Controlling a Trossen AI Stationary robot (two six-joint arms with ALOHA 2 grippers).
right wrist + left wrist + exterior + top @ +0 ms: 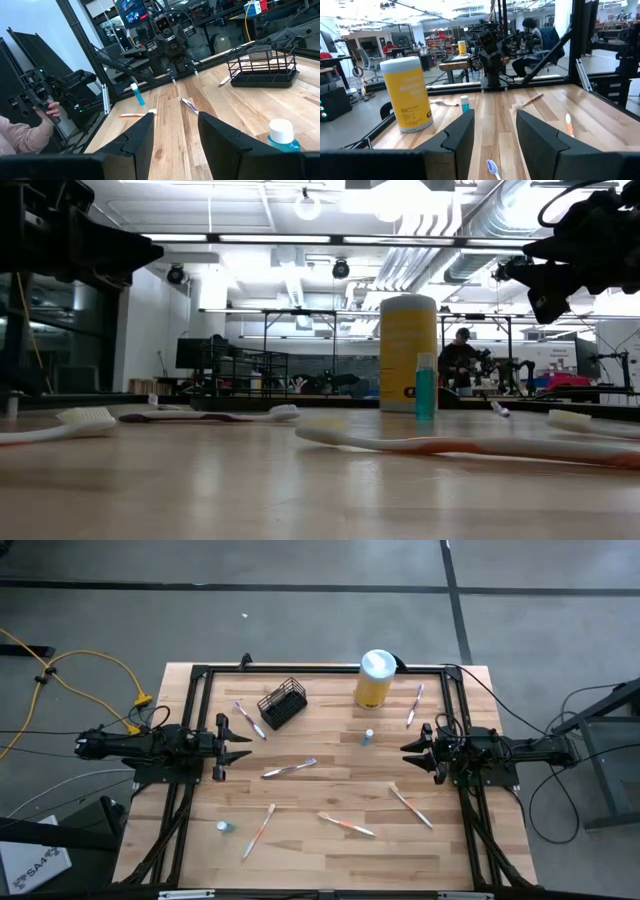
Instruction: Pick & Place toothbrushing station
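A: Both arms hover low over the bench (330, 840), left gripper (240, 743) and right gripper (408, 752) with jaws part open, holding nothing.

B: And the toothbrushing station (282, 704) sits toward the far side, nearer the left arm, left of the yellow canister (373, 680).

A: Thin black wire mesh, so I'd judge it light, stiff, and easy to tip or skid.

B: Best hold is probably one top rim wire or a wall, pinched from above.
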